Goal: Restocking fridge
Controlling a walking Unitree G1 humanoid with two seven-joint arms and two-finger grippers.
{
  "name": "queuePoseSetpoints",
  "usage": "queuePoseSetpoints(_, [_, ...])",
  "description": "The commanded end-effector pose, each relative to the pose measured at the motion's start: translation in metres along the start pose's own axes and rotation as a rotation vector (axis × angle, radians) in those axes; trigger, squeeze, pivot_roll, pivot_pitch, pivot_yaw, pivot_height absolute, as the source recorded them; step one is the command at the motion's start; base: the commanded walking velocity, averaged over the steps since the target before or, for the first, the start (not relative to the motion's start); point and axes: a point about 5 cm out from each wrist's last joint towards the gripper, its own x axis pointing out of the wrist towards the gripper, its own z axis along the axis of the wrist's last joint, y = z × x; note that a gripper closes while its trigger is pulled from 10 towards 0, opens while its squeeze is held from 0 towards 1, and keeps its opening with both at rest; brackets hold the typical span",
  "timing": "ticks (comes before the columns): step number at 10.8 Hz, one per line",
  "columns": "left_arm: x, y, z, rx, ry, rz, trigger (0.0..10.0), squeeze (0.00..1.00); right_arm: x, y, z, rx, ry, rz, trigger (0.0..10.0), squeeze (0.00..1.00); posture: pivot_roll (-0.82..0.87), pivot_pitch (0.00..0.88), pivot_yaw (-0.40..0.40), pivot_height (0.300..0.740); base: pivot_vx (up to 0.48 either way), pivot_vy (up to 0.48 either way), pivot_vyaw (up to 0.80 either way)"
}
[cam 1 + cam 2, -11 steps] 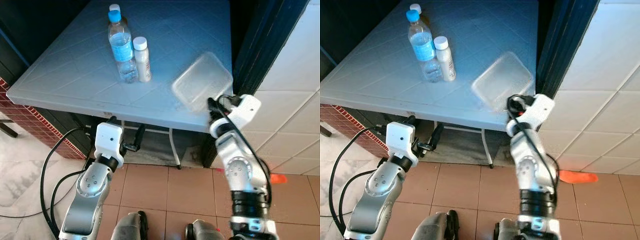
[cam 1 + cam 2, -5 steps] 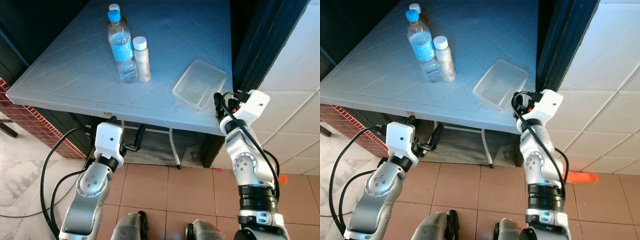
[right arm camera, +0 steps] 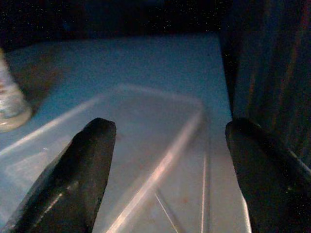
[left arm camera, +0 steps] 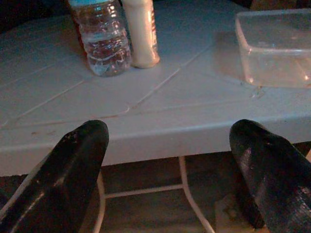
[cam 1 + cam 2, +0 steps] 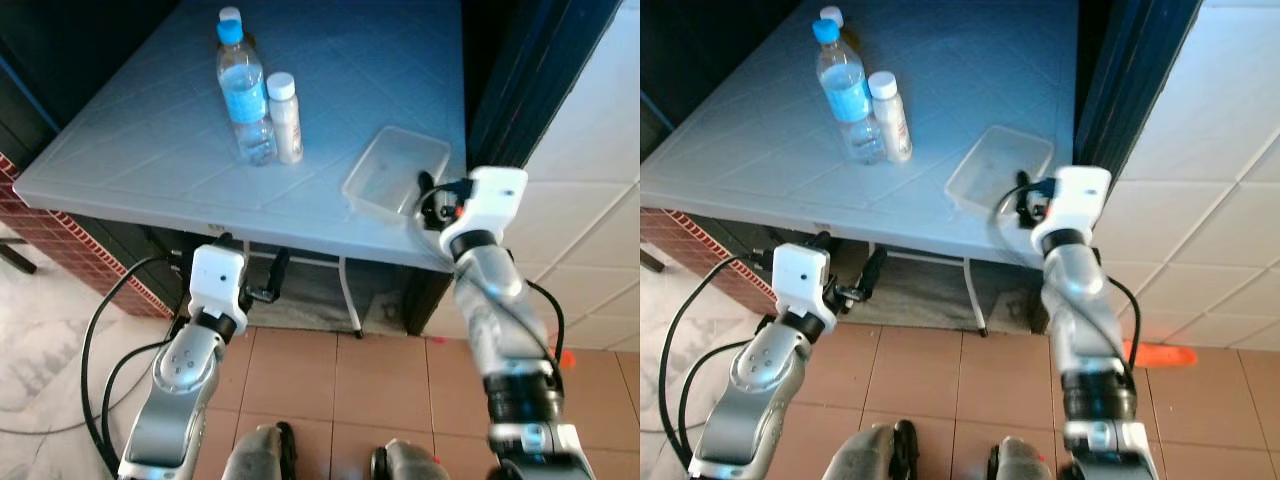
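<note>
The clear plastic container [image 5: 395, 182] sits flat on the pale blue table [image 5: 150, 140] near its front right corner. The right gripper [image 3: 170, 160] hovers at the container's 5 o'clock edge, fingers spread wide and gripping nothing. At the container's 10 o'clock stand a water bottle [image 5: 243, 95] and a small white bottle [image 5: 284, 118], touching. The left gripper [image 4: 170, 160] hovers just in front of the table's front edge, wide open and empty too.
</note>
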Motion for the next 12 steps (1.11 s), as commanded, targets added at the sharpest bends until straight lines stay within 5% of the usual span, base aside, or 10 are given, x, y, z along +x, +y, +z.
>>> queuePoseSetpoints(1, [0.000,0.003,-0.002,0.006,0.007,0.017,10.0,0.00,-0.004,0.012,0.007,-0.043,-0.058,0.042,10.0,1.00,-0.02,0.109,0.073,0.740,0.000,0.000,0.00])
queuePoseSetpoints(3, [0.001,0.002,-0.002,-0.003,0.002,0.030,10.0,0.00,-0.009,0.042,0.005,-0.028,-0.064,0.233,10.0,1.00,-0.03,0.110,0.070,0.740,0.000,0.000,0.00])
queuePoseSetpoints(5, [0.000,0.004,-0.005,-0.012,0.016,0.050,10.0,0.00,-0.007,0.056,-0.012,-0.017,0.048,0.346,10.0,0.98,-0.03,0.110,0.065,0.740,0.000,0.000,0.00])
queuePoseSetpoints(6, [0.001,0.004,-0.005,-0.017,0.016,0.053,10.0,0.00,-0.007,0.059,-0.025,-0.115,0.102,0.440,10.0,0.90,-0.03,0.109,0.062,0.740,0.000,0.000,0.00])
queuePoseSetpoints(8, [0.000,0.004,-0.006,-0.015,0.022,0.057,10.0,0.00,-0.002,0.047,-0.036,-0.305,0.134,0.466,10.0,0.82,-0.03,0.114,0.061,0.740,0.000,0.317,0.00])
queuePoseSetpoints(10, [0.000,0.002,-0.006,-0.007,0.019,0.051,10.0,0.00,0.003,0.044,-0.042,-0.364,0.151,0.515,10.0,0.66,-0.02,0.117,0.066,0.740,0.000,0.000,0.00])
queuePoseSetpoints(12, [-0.001,0.004,-0.006,-0.002,0.021,0.054,10.0,0.00,-0.009,0.047,-0.045,-0.350,0.136,0.614,10.0,0.64,-0.02,0.121,0.069,0.740,0.000,0.000,0.00])
